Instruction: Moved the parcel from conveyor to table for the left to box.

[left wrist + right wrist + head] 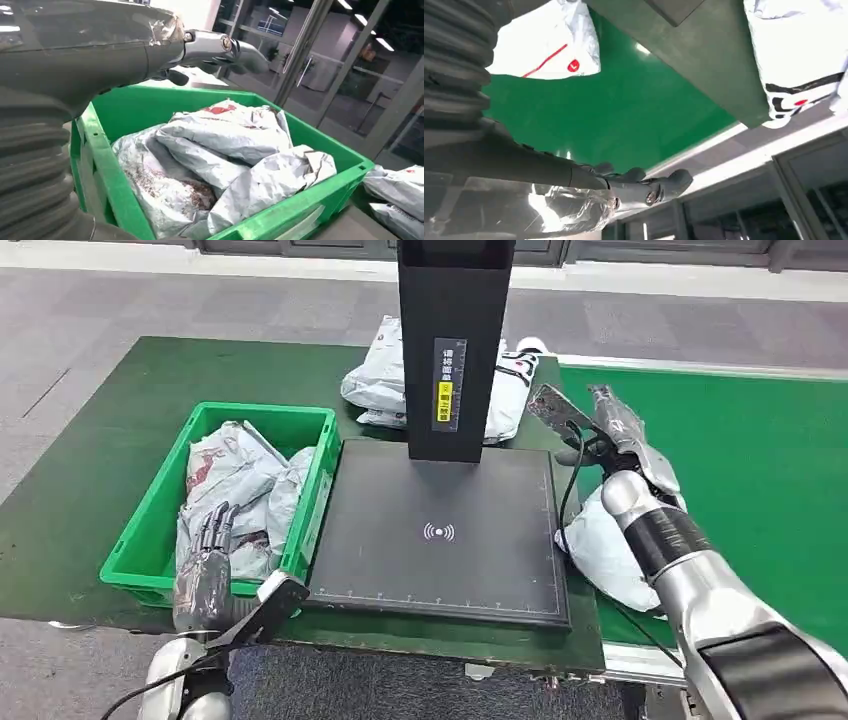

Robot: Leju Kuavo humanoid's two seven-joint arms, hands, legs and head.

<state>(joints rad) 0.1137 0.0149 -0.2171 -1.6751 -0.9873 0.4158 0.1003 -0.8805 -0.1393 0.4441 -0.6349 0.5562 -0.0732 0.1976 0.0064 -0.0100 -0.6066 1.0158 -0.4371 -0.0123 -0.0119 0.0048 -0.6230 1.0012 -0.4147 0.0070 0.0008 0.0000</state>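
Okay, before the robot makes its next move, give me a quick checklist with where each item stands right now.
1. Right hand free to grasp: ok, fingers apart, holding nothing.
2. White plastic parcel on the green conveyor belt within reach: ok, beside the right forearm.
3. Black scanner pad clear for placing: ok.
4. Left hand free: ok, it hovers over the green plastic crate.
5. Crate room: cannot tell; grey mailer bags already fill much of it.

A tall black post (455,345) rises at the upper centre of the frame from the flat black pad (440,530), blocking any straight pass across the middle. At left, the green bin (318,485) is heaped with grey bags (235,490). The green belt (760,470) at right lies open beyond the white parcel (610,550).
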